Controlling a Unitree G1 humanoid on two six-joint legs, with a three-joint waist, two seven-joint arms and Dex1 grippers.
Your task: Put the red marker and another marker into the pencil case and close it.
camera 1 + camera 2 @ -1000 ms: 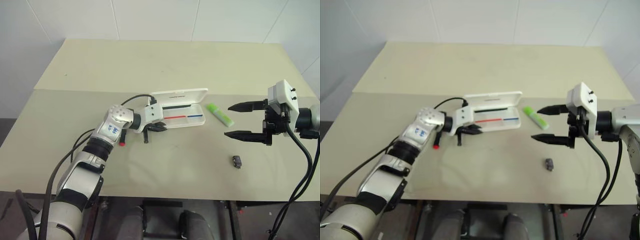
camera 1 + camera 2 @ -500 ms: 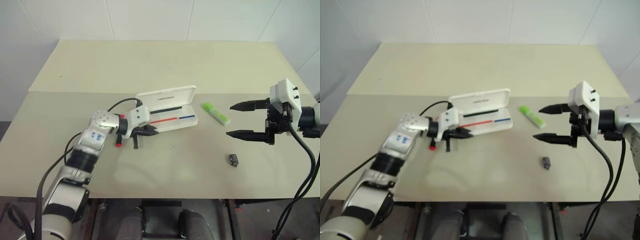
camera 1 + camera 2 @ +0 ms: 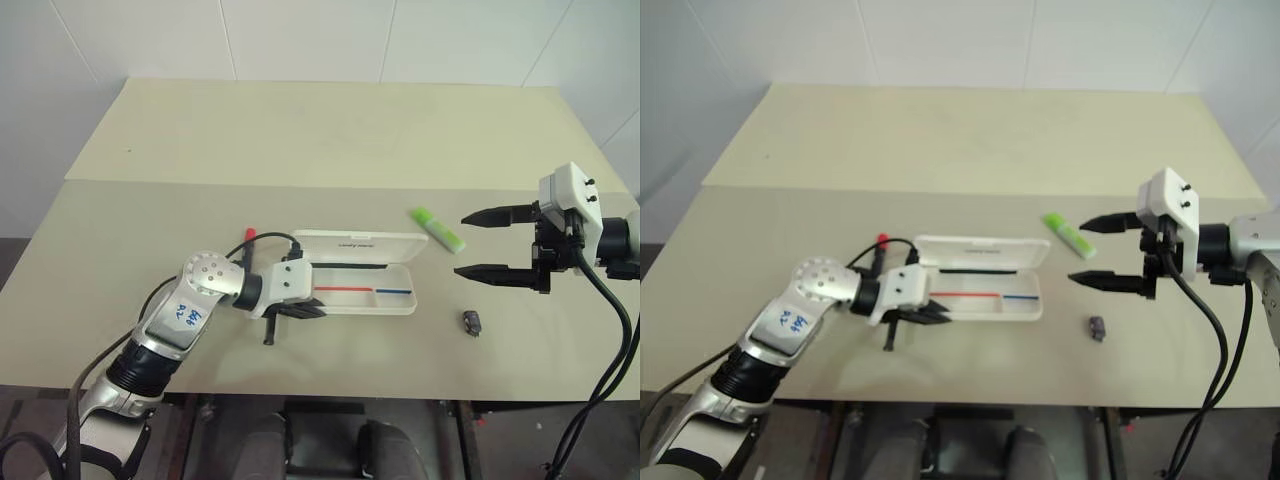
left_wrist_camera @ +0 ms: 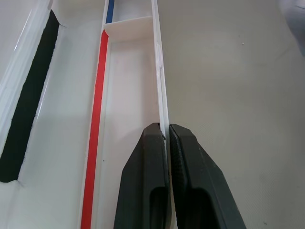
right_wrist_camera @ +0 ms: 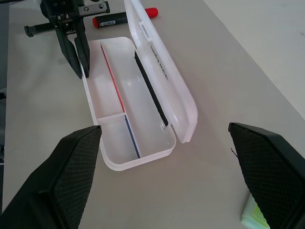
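Reaching across the table (image 3: 300,130) from the near left, the left arm bends at the elbow and lies low over the surface, its wrist turned toward the robot's right. The left gripper (image 3: 300,311) is clamped on the near rim of the pencil case (image 3: 370,295), at that box's left end. The case lies open near the middle of the table, lid propped up behind the tray, red and blue stripes showing inside. The red marker (image 3: 247,236) pokes out just behind the left forearm, only its red tip clear. On the right, the right arm comes in from the edge and is held above the table, the right gripper (image 3: 500,245) pointing toward the case with its two fingers spread wide and nothing between them. The green highlighter (image 3: 438,229) lies just beyond the upper fingertip, apart from the case. A small dark lump (image 3: 472,321) sits nearer the front edge, below that gripper.

From the left wrist, the two black fingers (image 4: 143,186) meet on the thin white wall of the tray, pinching it.

From the right wrist, the wide-set fingers (image 5: 71,176) frame the open case, the left gripper gripping its far end, the red marker lying beyond it and the highlighter's corner by the other finger.
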